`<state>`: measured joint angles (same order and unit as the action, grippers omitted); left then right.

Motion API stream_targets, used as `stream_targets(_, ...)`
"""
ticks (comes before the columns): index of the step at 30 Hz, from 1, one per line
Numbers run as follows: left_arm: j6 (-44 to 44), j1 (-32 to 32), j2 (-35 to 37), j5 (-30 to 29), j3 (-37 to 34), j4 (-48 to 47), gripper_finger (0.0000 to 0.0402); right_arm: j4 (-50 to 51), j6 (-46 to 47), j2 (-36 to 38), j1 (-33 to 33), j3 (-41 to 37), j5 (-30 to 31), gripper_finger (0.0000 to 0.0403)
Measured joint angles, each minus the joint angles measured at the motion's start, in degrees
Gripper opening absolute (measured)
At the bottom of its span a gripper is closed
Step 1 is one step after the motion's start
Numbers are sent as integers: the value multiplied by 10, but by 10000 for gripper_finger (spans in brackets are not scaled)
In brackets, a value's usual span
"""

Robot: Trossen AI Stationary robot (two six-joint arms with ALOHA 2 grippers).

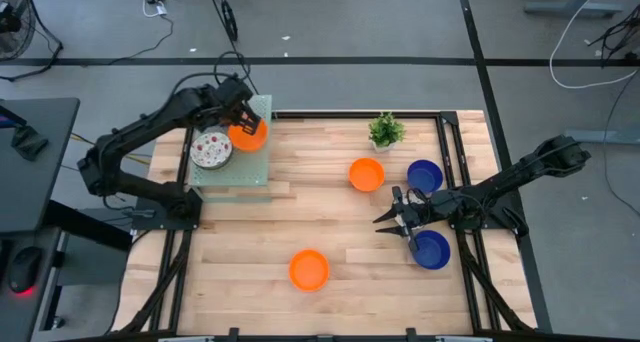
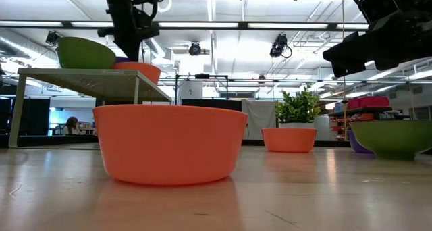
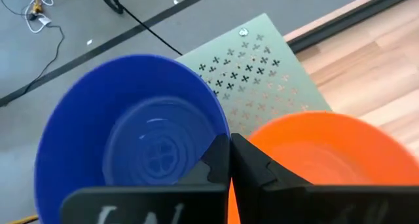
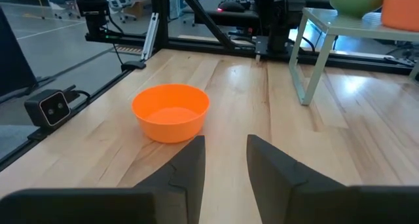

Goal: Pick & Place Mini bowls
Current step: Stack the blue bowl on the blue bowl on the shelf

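The left tool (image 1: 243, 125) is closed tight over the pale green raised shelf (image 1: 258, 167) at the counter's back left corner, its fingers (image 3: 226, 160) pinched together between a blue bowl (image 3: 131, 135) and an orange bowl (image 1: 247, 135). A speckled white bowl (image 1: 211, 149) sits beside them on the shelf. The right tool (image 1: 396, 220) hovers with its fingers (image 4: 190, 162) partly apart and holding nothing, between two blue bowls (image 1: 425, 175) (image 1: 431, 249) near the right edge. Two more orange bowls (image 1: 366, 174) (image 1: 309, 269) rest on the wooden counter (image 1: 300, 222), making three orange, three blue, one speckled. One potted plant (image 1: 385, 131) stands at the back.
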<state>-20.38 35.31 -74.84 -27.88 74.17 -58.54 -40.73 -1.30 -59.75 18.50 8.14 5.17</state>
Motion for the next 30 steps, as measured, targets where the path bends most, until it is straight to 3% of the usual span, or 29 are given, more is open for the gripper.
stream_targets(11, 5, 0, -1, -11, -15, 27, 9, 0, 0, 0, 0, 0, 0, 114)
stream_targets(30, 14, 0, -1, -18, -15, 43, 58, 0, 2, 0, 0, 0, 0, 114)
